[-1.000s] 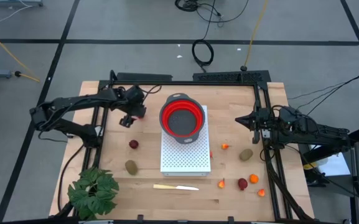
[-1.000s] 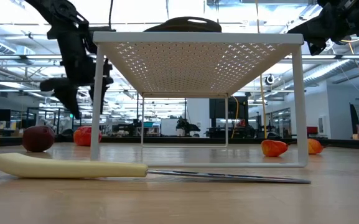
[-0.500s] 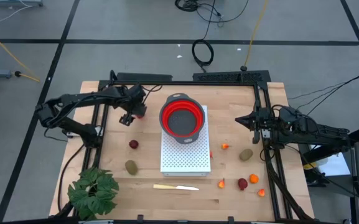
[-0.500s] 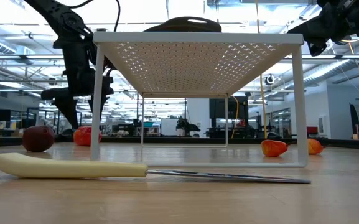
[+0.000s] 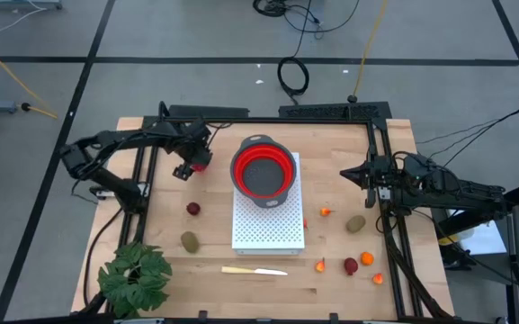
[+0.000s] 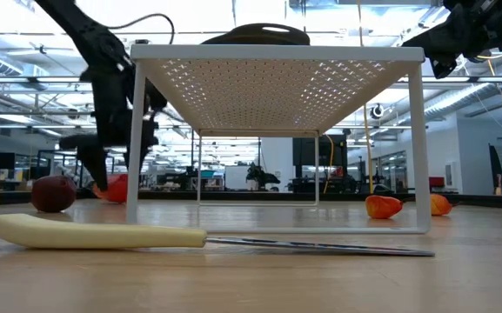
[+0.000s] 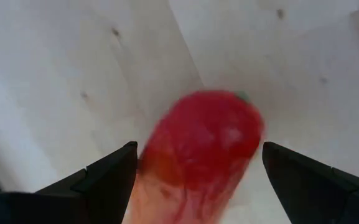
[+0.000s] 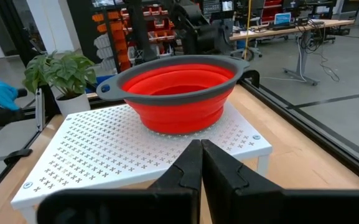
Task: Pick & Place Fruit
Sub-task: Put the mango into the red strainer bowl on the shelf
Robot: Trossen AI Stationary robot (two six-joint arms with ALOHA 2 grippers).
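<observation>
between the spread left gripper fingers lies a glossy red-orange oblong.

Even bright overhead light, soft shadows; left wrist view blurred up close, low view backlit by ceiling lamps.

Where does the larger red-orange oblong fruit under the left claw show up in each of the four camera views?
High view: the red-orange oblong fruit lies at the left claw, left of the red colander.
Low view: fruit at far left, behind the white rack's leg.
Left wrist view: fruit centred between the open fingers.
Right wrist view: not in it.
Shared landmark: the white rack.
</observation>
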